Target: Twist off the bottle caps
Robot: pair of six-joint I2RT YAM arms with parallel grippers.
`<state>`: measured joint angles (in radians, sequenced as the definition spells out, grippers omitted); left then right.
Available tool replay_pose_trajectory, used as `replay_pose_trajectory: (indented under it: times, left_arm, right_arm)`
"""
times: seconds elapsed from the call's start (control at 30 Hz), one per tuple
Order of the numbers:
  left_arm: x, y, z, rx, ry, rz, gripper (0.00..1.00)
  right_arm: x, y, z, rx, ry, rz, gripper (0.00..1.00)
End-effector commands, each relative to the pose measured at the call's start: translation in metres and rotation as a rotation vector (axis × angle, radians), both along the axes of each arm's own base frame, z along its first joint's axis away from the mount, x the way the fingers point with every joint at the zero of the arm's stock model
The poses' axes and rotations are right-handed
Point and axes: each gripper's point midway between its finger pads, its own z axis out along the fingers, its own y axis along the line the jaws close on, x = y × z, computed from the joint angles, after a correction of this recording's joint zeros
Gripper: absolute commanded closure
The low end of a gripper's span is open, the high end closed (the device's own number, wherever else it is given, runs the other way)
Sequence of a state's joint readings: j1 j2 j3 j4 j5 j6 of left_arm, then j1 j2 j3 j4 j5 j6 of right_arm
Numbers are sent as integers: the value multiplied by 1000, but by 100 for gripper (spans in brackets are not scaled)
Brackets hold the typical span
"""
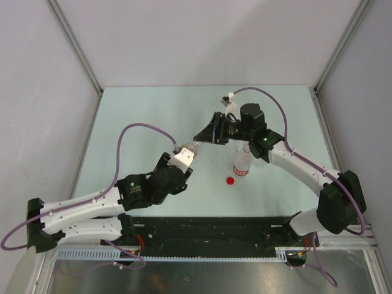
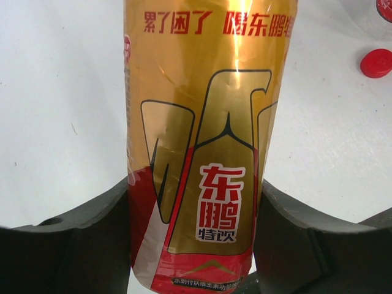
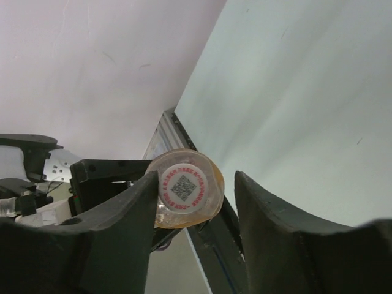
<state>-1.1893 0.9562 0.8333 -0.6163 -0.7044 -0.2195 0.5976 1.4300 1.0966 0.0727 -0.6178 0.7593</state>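
- The red cap (image 1: 230, 180) lies loose on the bench (image 1: 153, 110), just beside the standing red-and-white labelled bottle (image 1: 243, 162). By the look of it, 1 cap is off.
- The left claw (image 2: 196, 202) is clenched on the gold-labelled bottle (image 2: 208, 122), with the neck pointing toward the right arm.
- That bottle's pale cap (image 3: 185, 188) is on. It sits inside the released right claw (image 3: 196, 180), 1 finger touching it and the other standing clear.
- Left to do: grip and twist off this 2nd cap. No 3rd bottle is in view, so I cannot tell its state.
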Motion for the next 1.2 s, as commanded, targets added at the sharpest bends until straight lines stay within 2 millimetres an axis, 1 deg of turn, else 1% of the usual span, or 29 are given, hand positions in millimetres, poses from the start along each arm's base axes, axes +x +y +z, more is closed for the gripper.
replay_pose_trajectory:
  times: [0.0,0.07,0.2,0.37,0.47,0.5,0.6,0.77,1.0,1.17]
  left_arm:
    - [5,-6,20,-46,-39,18,63]
    - [5,-6,19,-43,-37,18,63]
    - [5,-7,16,-27,-32,14,63]
    - [6,-9,14,-20,-29,13,63]
    - [5,-9,12,-18,-26,11,62]
    - [5,-9,12,-20,-24,10,62]
    - [3,-10,10,-24,-15,2,62]
    - [-2,-16,8,-46,16,-30,62]
    - [-7,-26,13,-110,33,-74,62]
    - [-17,-42,20,-183,43,-173,61]
  right_arm:
    - [-1,3,23,43,-31,35,50]
    - [-4,5,25,57,-25,54,55]
    - [-7,7,25,64,-18,71,59]
    - [-8,9,25,73,-14,90,79]
    - [-10,9,27,76,-34,101,95]
    - [-11,9,28,77,-40,107,97]
    - [-14,8,33,85,-73,127,100]
    - [-22,7,46,100,-147,158,100]
    - [-36,1,69,119,-274,188,100]
    - [-47,-4,79,135,-343,223,100]
